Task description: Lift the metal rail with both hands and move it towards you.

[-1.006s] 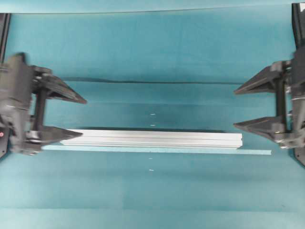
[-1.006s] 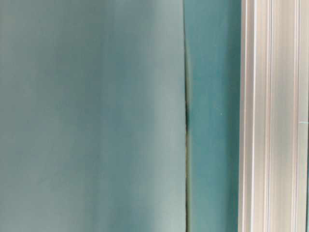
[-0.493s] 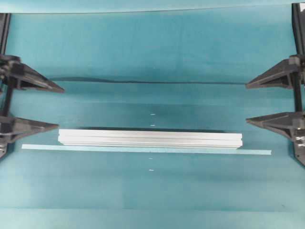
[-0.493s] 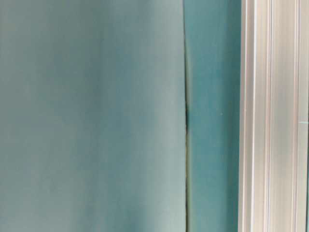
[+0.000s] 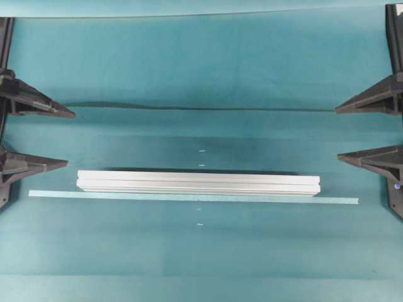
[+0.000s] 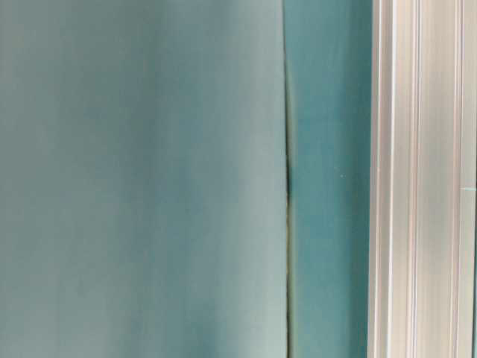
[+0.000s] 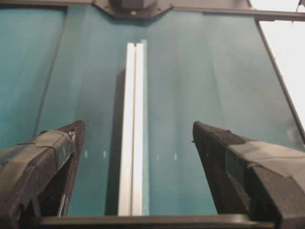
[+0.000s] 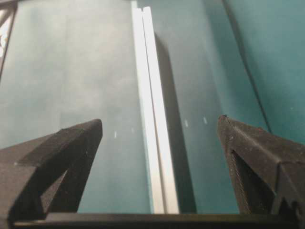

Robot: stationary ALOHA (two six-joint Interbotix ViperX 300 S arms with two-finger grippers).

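Observation:
The metal rail (image 5: 198, 183) is a long grooved silver bar lying flat across the teal table, left to right. It also fills the right edge of the table-level view (image 6: 421, 179). My left gripper (image 5: 70, 139) is open at the table's left edge, its tips just left of the rail's left end and not touching it. My right gripper (image 5: 337, 134) is open at the right edge, a short gap beyond the rail's right end. In the wrist views the rail (image 7: 132, 133) (image 8: 155, 124) runs away between the wide jaws of the left gripper (image 7: 138, 125) and the right gripper (image 8: 160, 120); nothing is held.
A thin pale-teal tape strip (image 5: 340, 201) lies along the rail's near side and sticks out past both ends. A dark seam (image 5: 189, 108) crosses the cloth behind the rail. Small white marks (image 5: 201, 151) dot the middle. Black arm frames (image 5: 5, 31) stand at the far corners.
Both grippers have drawn back outward toward the table's sides. The left one's near finger was over the rail's left end a second ago and is off it now. The rail has not moved.

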